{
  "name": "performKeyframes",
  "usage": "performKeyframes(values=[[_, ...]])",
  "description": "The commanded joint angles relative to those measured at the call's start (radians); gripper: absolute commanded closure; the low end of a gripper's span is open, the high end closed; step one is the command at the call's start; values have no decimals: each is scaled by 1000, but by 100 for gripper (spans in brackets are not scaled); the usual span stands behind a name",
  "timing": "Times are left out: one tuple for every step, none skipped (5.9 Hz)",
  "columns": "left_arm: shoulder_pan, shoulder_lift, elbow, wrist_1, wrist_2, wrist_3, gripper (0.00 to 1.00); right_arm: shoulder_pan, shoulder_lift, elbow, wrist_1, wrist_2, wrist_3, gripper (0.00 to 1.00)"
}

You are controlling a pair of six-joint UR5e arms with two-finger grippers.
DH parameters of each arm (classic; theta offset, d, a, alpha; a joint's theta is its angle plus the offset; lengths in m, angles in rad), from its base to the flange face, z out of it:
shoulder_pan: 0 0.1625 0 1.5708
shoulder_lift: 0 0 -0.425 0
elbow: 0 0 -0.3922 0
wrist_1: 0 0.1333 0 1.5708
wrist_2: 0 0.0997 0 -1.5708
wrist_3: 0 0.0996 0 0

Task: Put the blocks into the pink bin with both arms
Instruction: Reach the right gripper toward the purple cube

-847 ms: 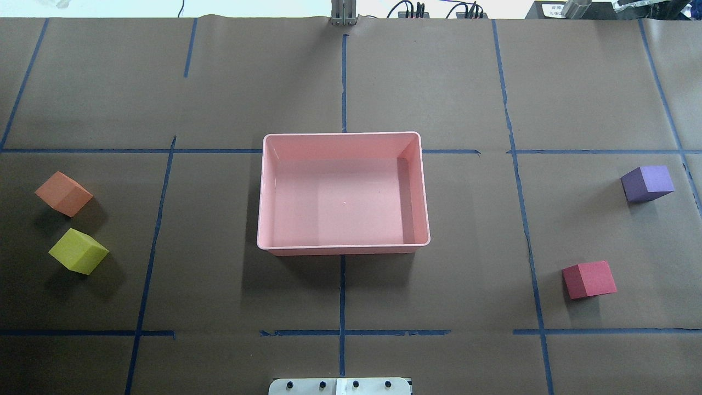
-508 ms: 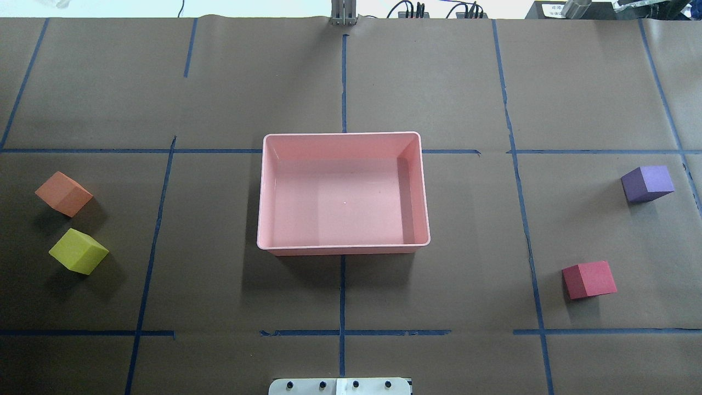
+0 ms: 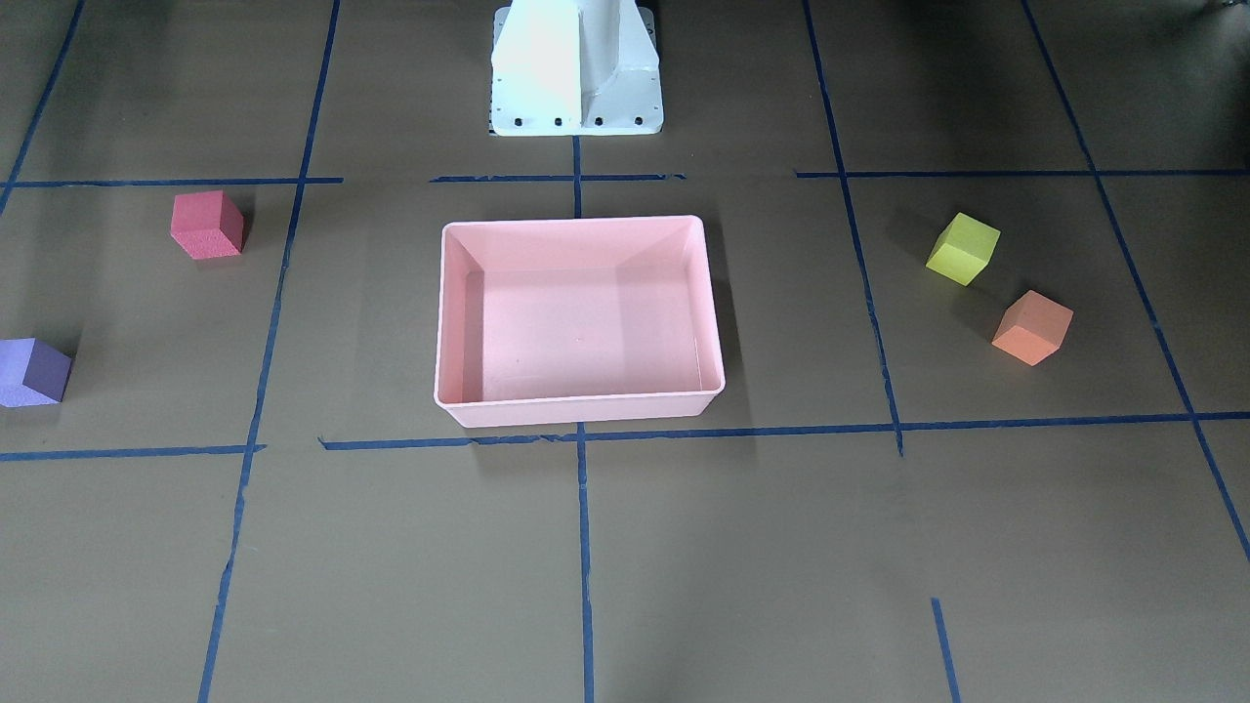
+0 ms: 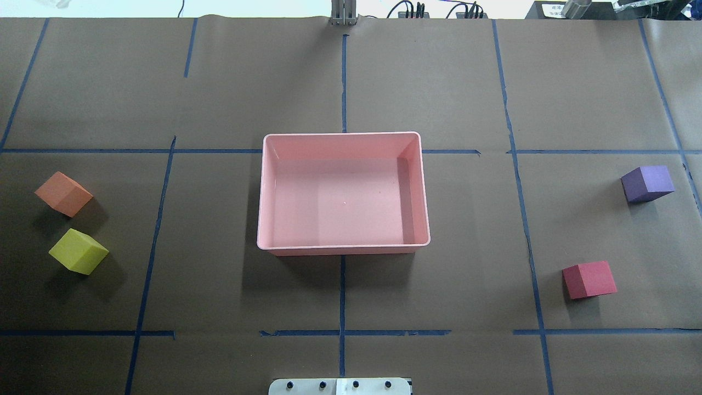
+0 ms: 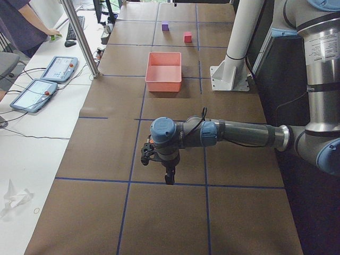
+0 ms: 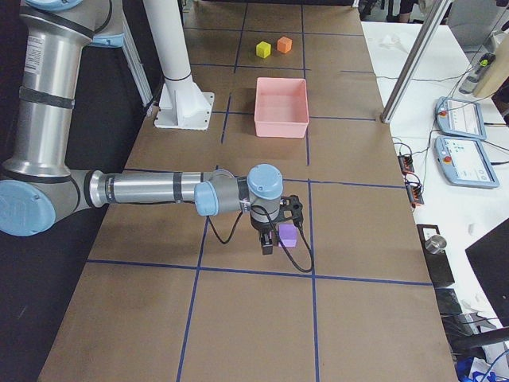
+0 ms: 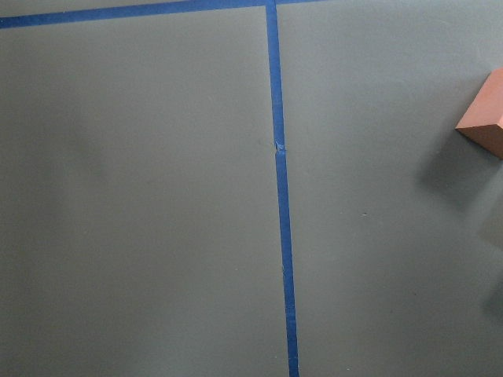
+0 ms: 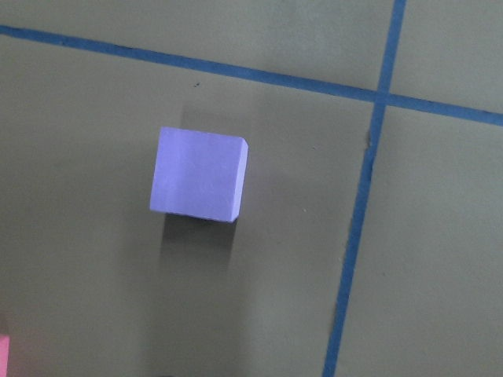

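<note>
The pink bin (image 4: 261, 192) stands empty at the table's middle. The orange block (image 4: 63, 193) and the yellow-green block (image 4: 79, 250) lie on the left; the purple block (image 4: 647, 184) and the red block (image 4: 589, 279) lie on the right. All four rest on the table, outside the bin. No arm shows in the overhead or front views. My left gripper (image 5: 169, 178) shows only in the exterior left view and my right gripper (image 6: 266, 245) only in the exterior right view, next to the purple block (image 6: 288, 235). Both are open.
Brown paper with blue tape lines covers the table. The white base pedestal (image 3: 576, 68) stands at the robot's edge. The right wrist view looks down on the purple block (image 8: 198, 174). The orange block (image 7: 483, 118) is at the left wrist view's right edge. Tablets (image 5: 58, 68) lie beside the table.
</note>
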Motion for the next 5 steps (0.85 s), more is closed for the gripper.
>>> performKeyframes(values=[[1,0,0,-1,0,0,0,-128,62,-140,261,-57,249,0],[0,0,0,-1,0,0,0,-157,87,-158,263,-82,261,0],[0,0,0,-1,0,0,0,-179,105,-187,263,-91,259,0],[1,0,-2,-1,0,0,0,-205,122,-203,263,-110,259,0],[0,0,-2,0,0,0,0,-217,134,-226,265,-116,259,0]])
